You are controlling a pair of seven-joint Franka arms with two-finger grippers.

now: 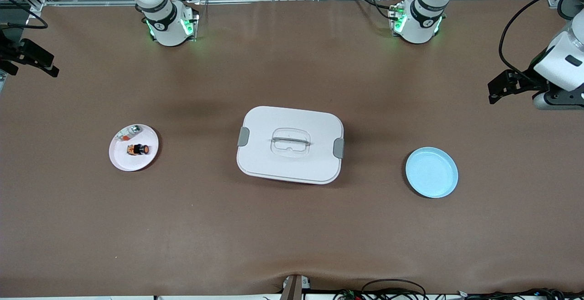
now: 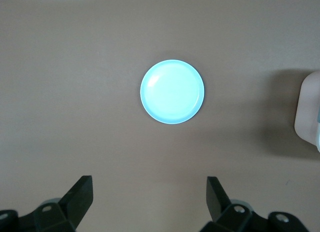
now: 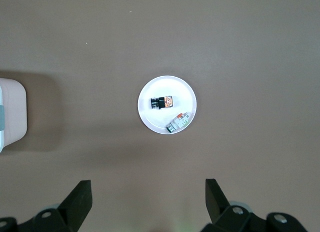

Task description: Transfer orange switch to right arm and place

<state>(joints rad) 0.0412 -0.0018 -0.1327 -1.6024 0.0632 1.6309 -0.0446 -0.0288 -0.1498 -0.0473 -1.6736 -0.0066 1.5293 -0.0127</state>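
Note:
The orange switch (image 1: 138, 149), a tiny black part with an orange button, lies on a small white plate (image 1: 122, 161) toward the right arm's end of the table. It also shows in the right wrist view (image 3: 162, 101), on that plate (image 3: 165, 86). My right gripper (image 1: 51, 68) is open and empty, high over the table edge at its own end. In the right wrist view my right gripper (image 3: 148, 194) shows both fingers wide apart. My left gripper (image 1: 493, 94) is open and empty, high over its own end; in its wrist view my left gripper (image 2: 150, 192) is wide apart.
A small silvery-and-red piece (image 1: 130, 131) shares the white plate (image 3: 178, 122). A large white lidded box (image 1: 273, 163) with a handle sits mid-table. A light blue plate (image 1: 431, 172) lies toward the left arm's end, and shows in the left wrist view (image 2: 172, 91).

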